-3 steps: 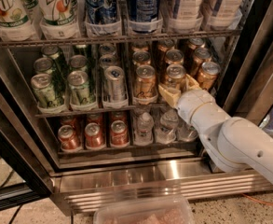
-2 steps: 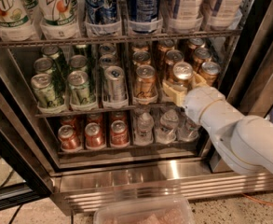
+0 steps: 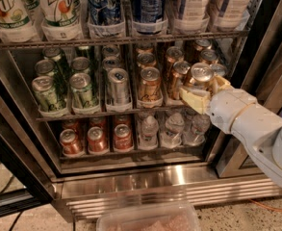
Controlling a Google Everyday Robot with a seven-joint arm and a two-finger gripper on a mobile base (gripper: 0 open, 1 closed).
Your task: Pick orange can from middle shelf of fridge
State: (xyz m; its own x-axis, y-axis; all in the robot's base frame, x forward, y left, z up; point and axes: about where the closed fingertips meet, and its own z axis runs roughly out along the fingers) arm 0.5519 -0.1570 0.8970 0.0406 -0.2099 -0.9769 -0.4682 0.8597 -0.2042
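The fridge (image 3: 169, 186) stands open, with a steel base grille. Its middle shelf (image 3: 83, 113) is a wire rack holding rows of cans in clear trays. My gripper (image 3: 204, 87) is at the right end of this shelf, at its front. It is shut on an orange can (image 3: 199, 74), which sits between the pale fingers (image 3: 192, 99), raised a little above the cans around it. Other orange cans (image 3: 150, 83) stand in rows to its left and behind it. My white arm (image 3: 256, 129) comes in from the lower right.
Green-and-white cans (image 3: 46, 93) and a silver can (image 3: 117, 83) fill the shelf's left side. Tall bottles (image 3: 58, 8) stand on the rack above. Red cans (image 3: 97, 138) and water bottles (image 3: 172, 129) stand below. The dark door frame (image 3: 270, 57) is close on the right. A clear plastic tub (image 3: 147, 220) lies on the floor.
My gripper has closed on the front can of the middle orange row and drawn it up and to the right, off its row. The arm has pulled back with it.
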